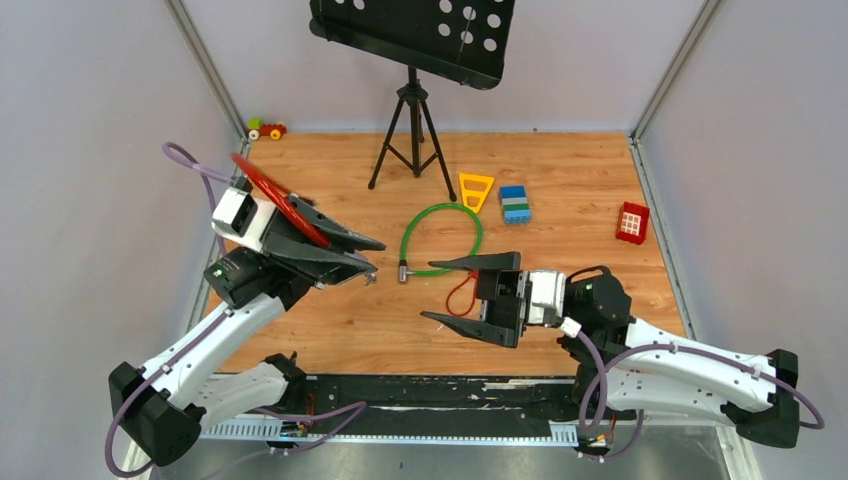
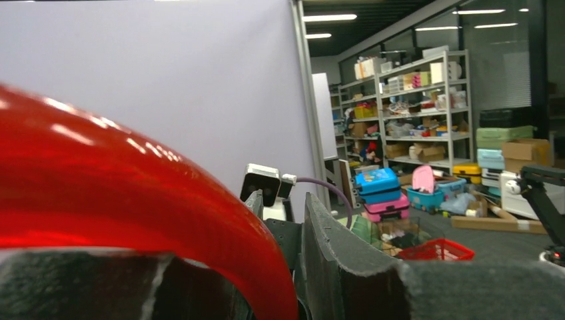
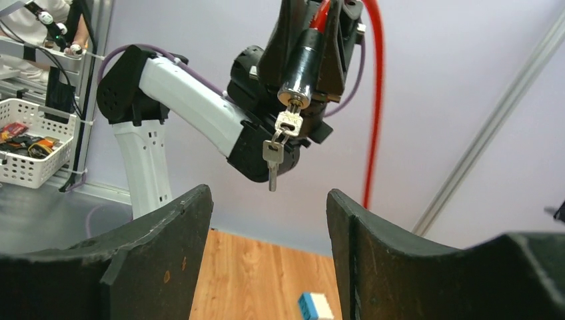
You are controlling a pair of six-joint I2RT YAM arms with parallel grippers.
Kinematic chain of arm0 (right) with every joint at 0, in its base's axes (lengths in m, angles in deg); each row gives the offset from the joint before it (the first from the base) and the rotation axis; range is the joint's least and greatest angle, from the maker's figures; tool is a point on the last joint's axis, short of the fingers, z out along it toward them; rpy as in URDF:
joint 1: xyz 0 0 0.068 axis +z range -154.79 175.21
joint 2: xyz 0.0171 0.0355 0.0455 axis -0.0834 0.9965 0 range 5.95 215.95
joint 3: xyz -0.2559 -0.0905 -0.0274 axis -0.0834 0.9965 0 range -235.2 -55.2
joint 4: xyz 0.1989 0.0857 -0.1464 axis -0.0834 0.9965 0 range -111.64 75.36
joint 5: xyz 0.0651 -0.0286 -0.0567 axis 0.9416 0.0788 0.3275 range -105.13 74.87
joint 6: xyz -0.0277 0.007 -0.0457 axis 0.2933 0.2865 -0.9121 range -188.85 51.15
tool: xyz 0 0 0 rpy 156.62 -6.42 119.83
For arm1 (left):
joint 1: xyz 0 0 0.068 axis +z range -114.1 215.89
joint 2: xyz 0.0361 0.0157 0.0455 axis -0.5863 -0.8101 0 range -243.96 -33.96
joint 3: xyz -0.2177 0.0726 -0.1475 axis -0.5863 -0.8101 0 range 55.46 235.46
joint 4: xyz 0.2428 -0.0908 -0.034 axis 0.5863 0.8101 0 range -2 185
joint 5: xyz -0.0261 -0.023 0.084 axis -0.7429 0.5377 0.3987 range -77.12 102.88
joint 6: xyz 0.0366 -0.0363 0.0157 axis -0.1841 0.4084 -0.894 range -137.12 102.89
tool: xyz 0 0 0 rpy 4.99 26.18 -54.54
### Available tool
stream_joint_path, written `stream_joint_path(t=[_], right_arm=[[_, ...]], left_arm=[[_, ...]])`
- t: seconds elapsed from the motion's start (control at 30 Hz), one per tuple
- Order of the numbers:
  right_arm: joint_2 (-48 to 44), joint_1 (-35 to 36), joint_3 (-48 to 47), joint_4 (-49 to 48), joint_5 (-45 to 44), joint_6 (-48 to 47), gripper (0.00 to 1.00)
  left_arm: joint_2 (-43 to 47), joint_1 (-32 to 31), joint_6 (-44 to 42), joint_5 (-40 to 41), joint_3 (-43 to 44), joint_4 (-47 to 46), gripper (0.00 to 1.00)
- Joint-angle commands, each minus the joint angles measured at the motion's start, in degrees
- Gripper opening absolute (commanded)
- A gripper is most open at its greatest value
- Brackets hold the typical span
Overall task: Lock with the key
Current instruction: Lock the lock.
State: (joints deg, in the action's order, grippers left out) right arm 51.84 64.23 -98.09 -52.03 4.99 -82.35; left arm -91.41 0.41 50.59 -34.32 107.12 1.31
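While the left arm is lifted over the left part of the wooden table (image 1: 580, 180), the left gripper (image 1: 378, 256) is closed on the red cable lock (image 1: 280, 205). In the right wrist view its fingers clamp the dark barrel (image 3: 301, 67) of this lock from both sides. The red cable runs up and back over the arm.

The key (image 3: 288, 124) stands out of the lower end of the barrel, well above the table. A second key (image 3: 271, 159) hangs below it on a small ring. Neither gripper touches the keys.

The right gripper (image 1: 428, 290) is on the right of the keys and points to the left, toward them. Its jaws stand wide apart with nothing between them. It is near the keys but apart from them.

A green cable (image 1: 441, 206) lies curled on the table between the two grippers and a little farther away, and its dark plug end lies near the left fingertips. Farther back are a yellow triangle (image 1: 476, 188) and a blue and green block (image 1: 515, 203), and a red block (image 1: 632, 222) lies at the right side.
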Motion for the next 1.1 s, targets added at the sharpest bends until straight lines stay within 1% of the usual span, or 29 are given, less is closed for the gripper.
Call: stream_joint_path(t=[0.0,0.1,0.27,0.33,0.43,0.5,0.6,0.67,0.8,0.9,0.97,1.0,1.07], right_arm=[[2.8,1.7,-0.9,-10.0,4.7,-8.0,0.62],[6.1,3.0,-2.4,-13.8,1.5,-11.0,0.55],[11.3,4.9,-3.3,-24.7,-2.8,-12.1,0.43],[12.4,5.9,-4.3,-25.0,-2.5,-13.4,0.45],[13.7,7.6,-6.4,-21.3,-1.0,-17.4,0.51],[14.3,9.0,-7.2,-19.8,-0.9,-20.2,0.52],[14.9,10.9,-7.2,-21.9,-2.5,-22.2,0.52],[15.3,11.8,-7.4,-22.9,-4.0,-23.0,0.52],[16.3,12.4,-8.1,-22.3,-6.1,-24.0,0.51],[16.3,12.8,-7.9,-22.3,-7.2,-24.5,0.51],[15.8,13.0,-7.6,-22.4,-8.5,-24.7,0.51],[15.5,13.1,-7.4,-22.2,-9.1,-25.0,0.51],[14.7,13.0,-7.4,-21.0,-10.1,-25.3,0.52]], left_arm=[[0.2,-2.2,1.0,-3.8,4.8,-5.2,0.0],[-0.3,-3.8,0.2,-3.2,6.0,-5.2,0.0],[-0.7,-6.6,-1.0,-3.6,8.0,-5.3,0.0],[-0.7,-7.8,-1.8,-4.7,9.0,-5.2,0.0],[-0.1,-9.8,-4.7,-6.8,9.6,-5.2,0.0],[0.5,-10.5,-7.0,-7.2,9.0,-5.2,0.0],[0.8,-10.8,-9.1,-7.8,8.4,-5.2,0.0],[1.1,-10.9,-11.2,-6.9,7.6,-5.2,0.0],[0.7,-10.9,-12.7,-5.3,7.0,-5.2,0.0],[1.0,-10.9,-15.0,-1.9,5.6,-4.7,0.0],[2.0,-10.9,-19.1,-0.7,4.8,0.0,0.0],[2.6,-10.9,-21.4,-0.2,4.4,4.4,0.0],[4.3,-10.9,-25.9,1.2,3.4,8.6,0.0]])
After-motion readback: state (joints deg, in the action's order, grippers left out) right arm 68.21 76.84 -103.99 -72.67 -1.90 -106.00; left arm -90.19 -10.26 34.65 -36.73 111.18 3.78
